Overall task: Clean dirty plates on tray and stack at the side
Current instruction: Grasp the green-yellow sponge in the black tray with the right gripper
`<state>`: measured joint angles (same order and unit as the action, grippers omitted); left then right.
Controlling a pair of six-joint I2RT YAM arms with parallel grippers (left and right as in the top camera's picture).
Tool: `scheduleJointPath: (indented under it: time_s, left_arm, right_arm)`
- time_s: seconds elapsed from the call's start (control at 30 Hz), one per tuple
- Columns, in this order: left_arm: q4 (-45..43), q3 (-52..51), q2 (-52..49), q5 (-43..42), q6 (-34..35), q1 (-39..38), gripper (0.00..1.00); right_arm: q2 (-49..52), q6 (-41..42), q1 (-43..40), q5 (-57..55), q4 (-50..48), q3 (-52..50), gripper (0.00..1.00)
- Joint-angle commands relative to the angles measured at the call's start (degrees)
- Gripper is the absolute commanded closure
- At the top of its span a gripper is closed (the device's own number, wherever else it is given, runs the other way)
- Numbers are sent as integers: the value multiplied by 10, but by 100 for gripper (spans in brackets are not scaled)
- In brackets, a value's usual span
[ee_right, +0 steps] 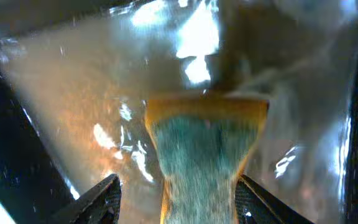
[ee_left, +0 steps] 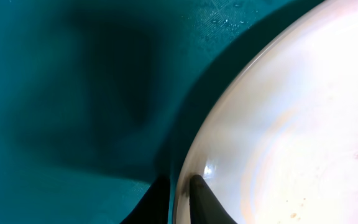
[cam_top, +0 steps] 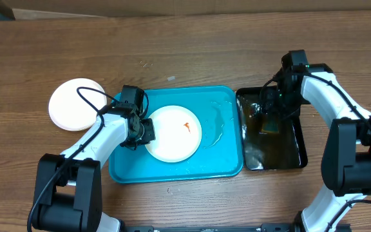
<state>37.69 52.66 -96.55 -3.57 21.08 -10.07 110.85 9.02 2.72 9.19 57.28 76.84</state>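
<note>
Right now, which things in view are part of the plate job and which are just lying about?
In the job: smeared plate on the blue tray, rim pinched by the left hand; white plate beside the tray; sponge in the wet black tray, straddled by the right hand.
Just lying about: only a few small specks on the wooden table.

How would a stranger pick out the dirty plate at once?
Look at the large turquoise tray. The dirty plate lies in it, its rim pinched by the left gripper. Unlike the white plate outside the tray, it bears an orange smear.
</note>
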Motion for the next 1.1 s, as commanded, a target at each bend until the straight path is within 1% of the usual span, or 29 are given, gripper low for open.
scheduleJointPath:
  time_s: [0.0,0.1,0.2,0.23,0.27,0.33,0.37,0.4,0.47,0.63,0.73,0.87,1.0,1.07]
  left_arm:
    - [0,-1,-5,8,6,3,85]
    - [-1,-1,-5,7,6,3,84]
    - [-7,-1,-5,8,6,3,84]
    - [-9,-1,-5,8,5,3,84]
    - [-9,-1,-5,8,5,3,85]
    - [-9,-1,-5,8,1,3,88]
    - [-9,-1,-5,8,1,3,91]
    - [-9,-1,-5,8,-2,3,96]
    - [-10,-1,-5,7,-5,3,96]
    - [-13,-1,-5,5,-9,3,96]
    - [-25,-1,-5,-7,-35,3,96]
    - [-33,-1,-5,-7,-44,3,96]
    - [-32,-1,-5,-7,-43,3,96]
    - [-32,-1,-5,-7,-44,3,96]
  right_arm:
    - [-6,3,2,-4,14,3,41]
    - [-5,3,2,-19,12,-11,43]
    - [-5,5,2,-23,-22,-42,48]
    - [-5,5,2,-23,-31,-49,56]
    - [-5,5,2,-23,-41,-56,69]
    - [-5,5,2,-23,-45,-59,90]
    - [-5,5,2,-23,-47,-59,96]
    - [-5,5,2,-23,-48,-58,96]
    - [-6,4,1,-23,-39,-44,96]
    - [-7,0,4,-25,38,37,96]
    - [-12,0,15,-62,72,66,96]
    - [-15,0,37,-83,78,67,96]
    - [-15,2,60,-104,75,44,96]
    - [-15,2,61,-56,83,44,96]
